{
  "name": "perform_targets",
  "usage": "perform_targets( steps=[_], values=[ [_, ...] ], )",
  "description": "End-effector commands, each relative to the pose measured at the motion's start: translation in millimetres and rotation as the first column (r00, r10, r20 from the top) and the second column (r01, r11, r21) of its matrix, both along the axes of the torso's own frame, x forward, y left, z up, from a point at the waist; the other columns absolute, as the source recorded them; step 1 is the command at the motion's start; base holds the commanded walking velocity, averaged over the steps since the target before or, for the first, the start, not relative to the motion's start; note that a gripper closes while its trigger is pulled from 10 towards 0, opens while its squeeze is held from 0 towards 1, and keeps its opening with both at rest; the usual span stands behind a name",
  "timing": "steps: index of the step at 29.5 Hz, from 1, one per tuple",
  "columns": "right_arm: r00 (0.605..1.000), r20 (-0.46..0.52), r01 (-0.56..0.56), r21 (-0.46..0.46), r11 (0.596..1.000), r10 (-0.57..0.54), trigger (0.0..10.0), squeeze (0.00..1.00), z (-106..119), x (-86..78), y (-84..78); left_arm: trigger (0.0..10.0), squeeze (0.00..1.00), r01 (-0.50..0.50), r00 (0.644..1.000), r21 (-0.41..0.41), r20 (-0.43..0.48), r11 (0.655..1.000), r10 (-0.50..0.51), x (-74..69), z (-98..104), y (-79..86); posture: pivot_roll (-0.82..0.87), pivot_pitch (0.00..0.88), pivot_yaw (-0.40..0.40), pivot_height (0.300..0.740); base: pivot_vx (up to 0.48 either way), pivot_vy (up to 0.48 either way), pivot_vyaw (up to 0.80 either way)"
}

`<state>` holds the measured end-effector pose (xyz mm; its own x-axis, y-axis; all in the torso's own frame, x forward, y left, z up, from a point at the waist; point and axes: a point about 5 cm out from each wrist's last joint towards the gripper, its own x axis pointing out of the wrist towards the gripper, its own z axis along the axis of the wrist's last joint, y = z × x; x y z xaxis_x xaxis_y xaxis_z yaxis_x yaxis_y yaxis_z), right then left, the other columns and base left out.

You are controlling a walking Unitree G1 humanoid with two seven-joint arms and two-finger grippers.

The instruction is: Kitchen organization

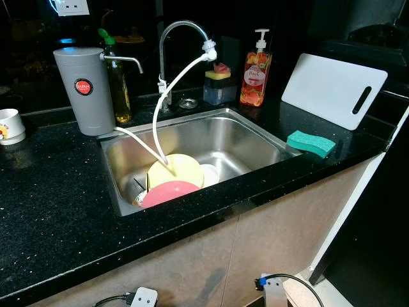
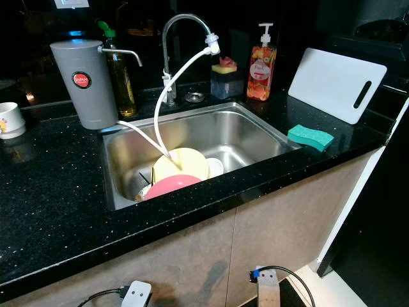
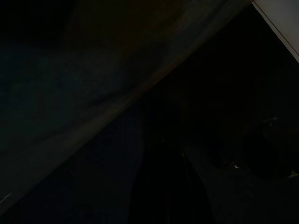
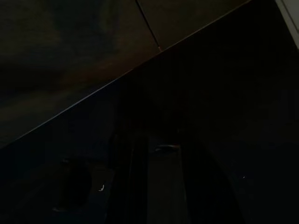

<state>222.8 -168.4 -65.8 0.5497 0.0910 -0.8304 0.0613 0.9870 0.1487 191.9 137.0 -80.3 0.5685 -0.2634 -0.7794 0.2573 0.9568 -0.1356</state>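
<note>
Where the black speckled stone counter [image 1: 57,198] runs across the scene, a rectangular stainless steel sink [image 1: 243,137] is set into it, above beige cabinet fronts [image 1: 281,236]. Inside the sink, at its near left, a pale yellow round plate [image 1: 176,171] leans behind a pink round plate [image 1: 167,192], with a small white dish [image 1: 209,174] just to their right. A curved chrome tap [image 1: 182,29] rises at the far edge, and a white hose [image 1: 167,96] loops from its spout down into the sink. Left of the tap stand a grey cylindrical water filter [image 1: 83,89] and a bottle of yellowish oil [image 1: 119,86]; a white cup [image 1: 11,126] sits at the far left. Right of the tap are an orange soap pump bottle [image 1: 256,73] and a small sponge holder [image 1: 220,86]. A white plastic cutting board [image 1: 333,89] leans at the far right, a green sponge [image 1: 311,142] lying near it on the counter.

Both arms hang low — the wrist views are very dark, so whether either gripper's fingers are parted cannot be told.
</note>
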Motion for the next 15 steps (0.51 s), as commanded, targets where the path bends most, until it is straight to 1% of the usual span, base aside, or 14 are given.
perform_targets(
  steps=[1,15],
  values=[
    [1.0,-0.009,-0.007,-0.016,1.0,0.007,10.0,0.0,-0.5,-1.0,-1.8,10.0,0.0,-0.007,1.0,0.019,0.01,1.0,0.007,4.0,1.9,5.0,-0.02,0.0,-0.006,0.74,0.0,0.0,0.0],
    [1.0,-0.013,0.008,-0.009,1.0,-0.009,10.0,0.0,0.0,-0.2,-2.5,10.0,0.0,-0.012,1.0,0.024,0.019,1.0,0.011,7.9,3.7,3.3,-0.02,0.0,-0.007,0.74,0.0,0.0,0.0]
  ],
)
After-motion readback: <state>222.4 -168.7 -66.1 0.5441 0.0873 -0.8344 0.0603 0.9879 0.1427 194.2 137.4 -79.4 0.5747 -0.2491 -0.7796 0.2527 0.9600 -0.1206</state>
